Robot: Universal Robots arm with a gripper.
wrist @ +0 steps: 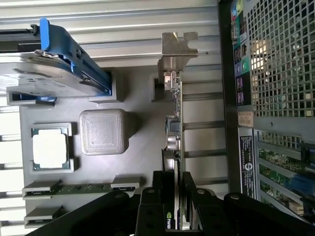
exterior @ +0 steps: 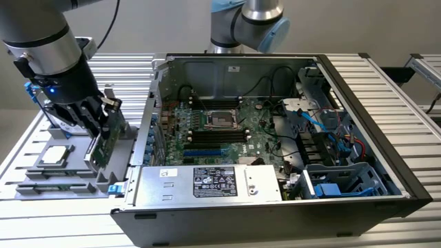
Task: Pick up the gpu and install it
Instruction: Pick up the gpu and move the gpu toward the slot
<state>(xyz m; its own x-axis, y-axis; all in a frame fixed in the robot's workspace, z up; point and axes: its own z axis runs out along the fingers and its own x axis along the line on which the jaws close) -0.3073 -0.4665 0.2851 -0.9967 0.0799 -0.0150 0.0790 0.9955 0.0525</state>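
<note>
nearest the wrist camera, the black end effector (wrist: 175,199) is clamped on the gpu (wrist: 175,142), with a finger (wrist: 151,206) on either side of the card's near end. the card runs away from the grip edge-on. it is a thin strip with a green board edge on one side and a black cover with a small green logo on the other. its silver metal bracket (wrist: 177,49) is at the far end, over the grey holder tray (wrist: 138,162).

in the exterior view the end effector (exterior: 96,124) reaches down at the view's left. the gpu (exterior: 103,142) is gripped by its upper part, with the green face showing. it leans a little, and its lower edge is at the tray (exterior: 82,181); whether it has lifted clear of the tray i cannot tell.

also on the tray are a square silver processor chip (wrist: 49,150), memory sticks (wrist: 78,189) and a hard drive in a blue frame (wrist: 49,69). just beside the tray on the slatted desk (exterior: 55,227) is the open computer case (exterior: 386,160), with the motherboard (exterior: 214,129) lying in it.
</note>
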